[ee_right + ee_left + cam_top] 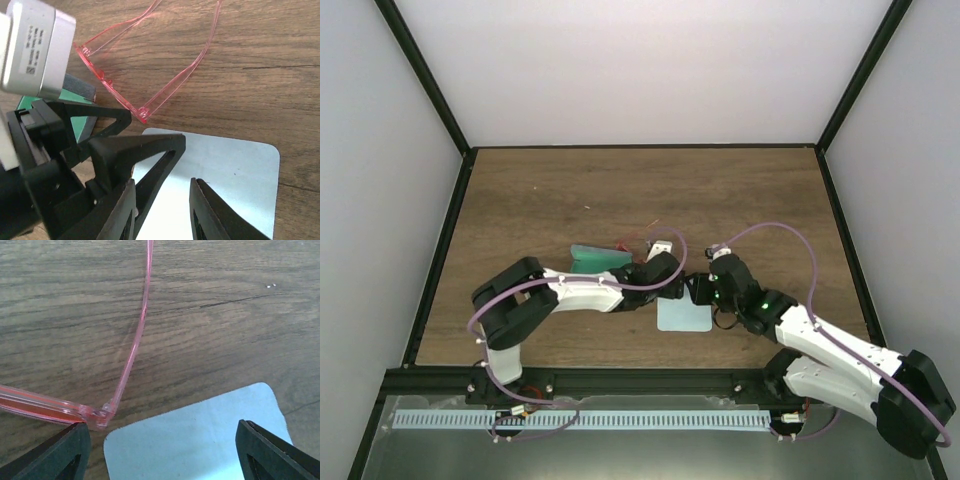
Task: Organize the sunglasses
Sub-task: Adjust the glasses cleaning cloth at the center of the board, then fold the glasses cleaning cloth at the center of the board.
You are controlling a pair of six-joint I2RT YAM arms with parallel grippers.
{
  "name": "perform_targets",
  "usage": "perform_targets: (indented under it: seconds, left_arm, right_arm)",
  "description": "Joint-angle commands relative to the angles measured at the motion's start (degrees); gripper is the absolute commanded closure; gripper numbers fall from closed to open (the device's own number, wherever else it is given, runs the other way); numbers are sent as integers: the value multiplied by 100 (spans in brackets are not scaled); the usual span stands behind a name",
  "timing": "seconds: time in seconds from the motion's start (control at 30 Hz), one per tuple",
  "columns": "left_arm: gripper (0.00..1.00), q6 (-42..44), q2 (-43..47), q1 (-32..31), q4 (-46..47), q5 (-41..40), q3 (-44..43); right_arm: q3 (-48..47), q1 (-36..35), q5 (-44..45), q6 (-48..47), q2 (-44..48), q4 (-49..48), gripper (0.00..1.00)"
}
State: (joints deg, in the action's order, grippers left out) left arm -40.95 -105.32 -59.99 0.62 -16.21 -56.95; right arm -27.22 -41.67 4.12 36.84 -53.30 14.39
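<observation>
Sunglasses (114, 90) lie unfolded beside the cloth (235, 165); over it, left gripper (162, 430) gapes wide, right gripper (163, 186) part-open, both empty.

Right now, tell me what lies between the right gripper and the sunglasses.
In the right wrist view, the far edge of the light blue cloth and a finger of the open left gripper lie between the right gripper and the sunglasses.
</observation>
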Motion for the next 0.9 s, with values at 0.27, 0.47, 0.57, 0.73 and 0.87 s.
perform_targets:
  seconds: [0.27, 0.47, 0.57, 0.73, 0.87]
  left_arm:
    - [16, 471, -223, 538, -198, -27, -368]
    - [21, 535, -231, 284, -185, 206, -250]
    - [23, 422, -242, 173, -236, 223, -224]
    - [36, 138, -243, 121, -260, 300, -102]
    - [37, 129, -216, 68, -458, 119, -184]
  right_arm:
    - [-580, 498, -103, -332, -778, 98, 72]
    - [-808, 579, 927, -224, -1403, 487, 74]
    - [-640, 585, 985, -168, -1545, 282, 71]
    - [-672, 590, 1047, -163, -2077, 226, 71]
    - [-683, 589, 1015, -193, -2243, 213, 71]
